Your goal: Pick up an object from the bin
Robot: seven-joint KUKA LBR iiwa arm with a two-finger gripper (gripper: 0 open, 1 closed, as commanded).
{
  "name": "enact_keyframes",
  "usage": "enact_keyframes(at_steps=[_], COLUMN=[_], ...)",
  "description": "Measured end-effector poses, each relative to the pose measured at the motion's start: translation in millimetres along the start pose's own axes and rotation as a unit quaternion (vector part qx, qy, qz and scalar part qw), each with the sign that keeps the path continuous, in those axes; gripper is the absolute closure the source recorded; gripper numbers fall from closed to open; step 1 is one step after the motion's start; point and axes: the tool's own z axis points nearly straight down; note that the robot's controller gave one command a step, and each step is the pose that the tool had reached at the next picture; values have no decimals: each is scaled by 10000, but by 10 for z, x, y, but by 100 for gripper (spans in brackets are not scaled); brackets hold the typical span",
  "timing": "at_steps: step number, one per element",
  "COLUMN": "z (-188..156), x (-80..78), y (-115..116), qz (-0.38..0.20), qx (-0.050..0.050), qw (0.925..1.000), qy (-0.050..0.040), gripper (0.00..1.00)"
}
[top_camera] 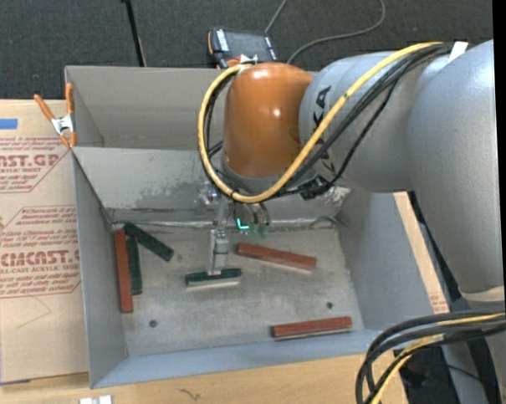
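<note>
My gripper [219,259] hangs below the arm's wrist in the middle of the bin. Its lower end comes down right at a short dark green bar [213,277] that lies flat on the floor. Whether it touches the bar I cannot tell. Just to the right lies a red-brown bar [276,257], slanted and apart from the gripper.
Another red-brown bar [311,327] lies near the front right wall. Along the left wall stands a long red-brown bar [122,270] with two dark green bars [135,266] [152,242] beside it. The arm covers the bin's back right part.
</note>
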Motion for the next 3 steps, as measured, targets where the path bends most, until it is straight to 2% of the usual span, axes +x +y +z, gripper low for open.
enact_keyframes(at_steps=[1,2,3], z=[1061,1004,-152], x=[236,206,168], y=[-139,-130,-390], qz=[-189,-188,-392], qx=[8,-6,3], qw=[9998,9998,9992], qy=[5,-36,-80], gripper=[0,100,100])
